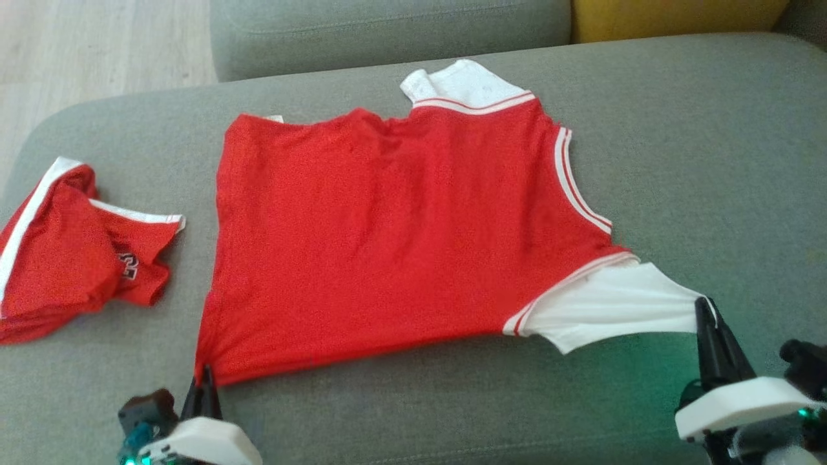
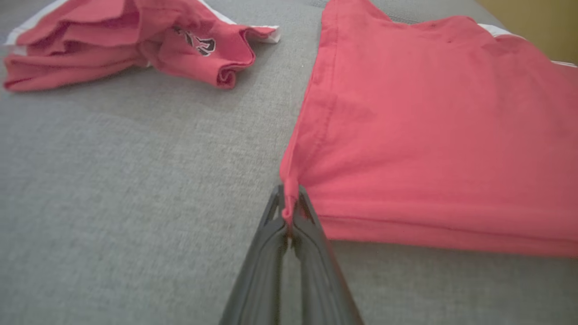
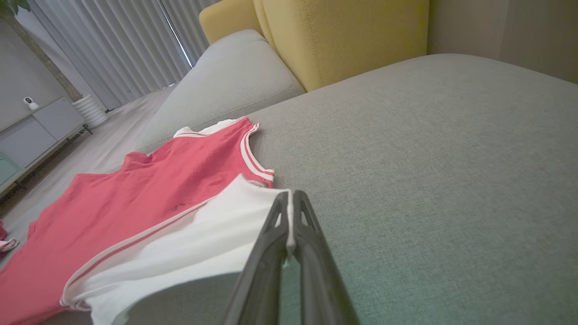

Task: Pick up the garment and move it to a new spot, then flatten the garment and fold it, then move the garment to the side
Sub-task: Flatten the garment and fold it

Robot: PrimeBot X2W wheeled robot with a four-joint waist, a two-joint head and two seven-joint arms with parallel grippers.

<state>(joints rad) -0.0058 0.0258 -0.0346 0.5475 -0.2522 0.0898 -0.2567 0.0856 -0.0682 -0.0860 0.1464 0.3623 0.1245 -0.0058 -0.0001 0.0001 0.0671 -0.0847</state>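
So the red garment [image 1: 387, 245] is spread out on the grey sofa [image 1: 711, 161], left gripper [image 1: 205, 378] pinched tight on its near-left corner and right gripper [image 1: 705, 309] clamped on the near-right white sleeve [image 1: 614, 303].

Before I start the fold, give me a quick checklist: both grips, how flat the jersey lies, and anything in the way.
1. Grip of left pincer on the hem corner of the jersey: ok, shut on cloth.
2. Grip of right pincer on the white sleeve: ok, shut on its tip.
3. Jersey flat: not ok, far edge rumpled, sleeve pulled taut.
4. Bare sofa beyond the jersey: ok.
5. Shorts apart from the jersey: ok, a gap shows between them.
6. Lower layer smooth: cannot tell, hidden.
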